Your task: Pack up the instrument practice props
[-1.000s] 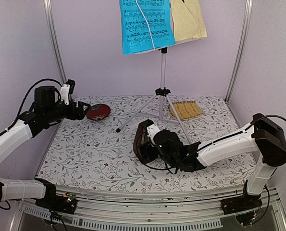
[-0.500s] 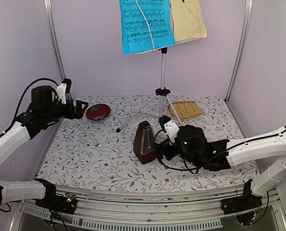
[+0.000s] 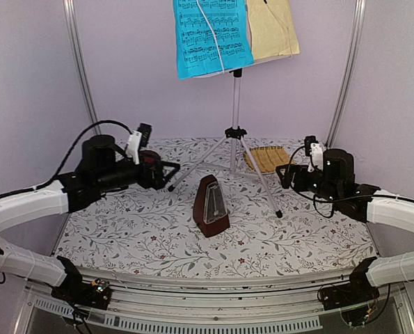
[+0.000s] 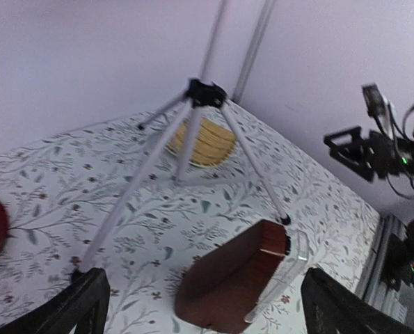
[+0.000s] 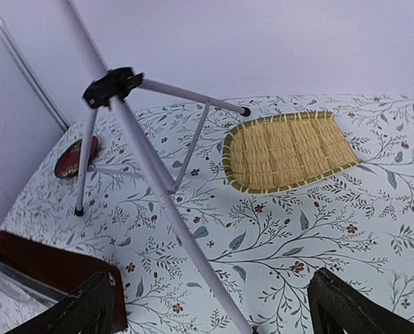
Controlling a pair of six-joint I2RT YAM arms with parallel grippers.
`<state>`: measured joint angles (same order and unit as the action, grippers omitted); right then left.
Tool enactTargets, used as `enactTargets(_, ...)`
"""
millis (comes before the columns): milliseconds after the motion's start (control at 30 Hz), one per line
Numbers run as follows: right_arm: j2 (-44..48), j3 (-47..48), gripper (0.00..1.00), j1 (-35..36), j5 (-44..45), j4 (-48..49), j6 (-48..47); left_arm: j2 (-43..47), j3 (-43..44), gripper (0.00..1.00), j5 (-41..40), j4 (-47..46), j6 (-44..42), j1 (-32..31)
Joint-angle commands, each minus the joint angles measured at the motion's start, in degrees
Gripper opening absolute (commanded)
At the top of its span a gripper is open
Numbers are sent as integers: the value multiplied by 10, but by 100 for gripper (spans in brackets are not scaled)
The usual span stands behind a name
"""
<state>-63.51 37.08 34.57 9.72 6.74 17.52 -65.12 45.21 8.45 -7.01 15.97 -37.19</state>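
The silver tripod music stand stands at the back middle, with the blue sheet and the pale-yellow sheet on its desk. The red-brown metronome stands upright and free in front of it. My left gripper is open and empty, left of the metronome near a tripod foot. My right gripper is open and empty, right of the stand; a tripod leg crosses its view and the metronome's edge shows at lower left.
A woven yellow tray lies at the back right behind the tripod legs. A red dish lies at the back left, hidden by my left arm in the top view. Cage posts stand at both back corners.
My right gripper has let go of the metronome and pulled back to the right. The metronome now stands upright alone. My left arm has swung from the red dish toward the middle.
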Motion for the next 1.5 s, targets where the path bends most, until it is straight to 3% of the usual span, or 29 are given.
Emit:
enactTargets(0,-29,-10,99,-98,-163,37,100,-107,15,98,130,-101,-49,-63)
enactTargets(133,-33,-11,99,-143,-200,36,116,-180,58,98,146,-105,-90,-103)
enactTargets(367,-8,-29,99,-148,-208,41,125,-238,88,98,121,-119,-120,-112)
enactTargets(533,-5,-39,99,-148,-221,58,135,-262,98,98,53,-115,-144,-119)
enactTargets(833,-6,-45,99,-149,-227,65,139,-284,99,97,27,-140,-157,-127)
enactTargets(967,-2,-51,99,-149,-226,65,141,-285,95,88,11,-143,-155,-127)
enactTargets(1167,1,-56,99,-149,-227,65,144,-289,93,67,-2,-145,-149,-127)
enactTargets(1467,20,-57,99,-149,-223,60,141,-291,93,47,-36,-130,-134,-136)
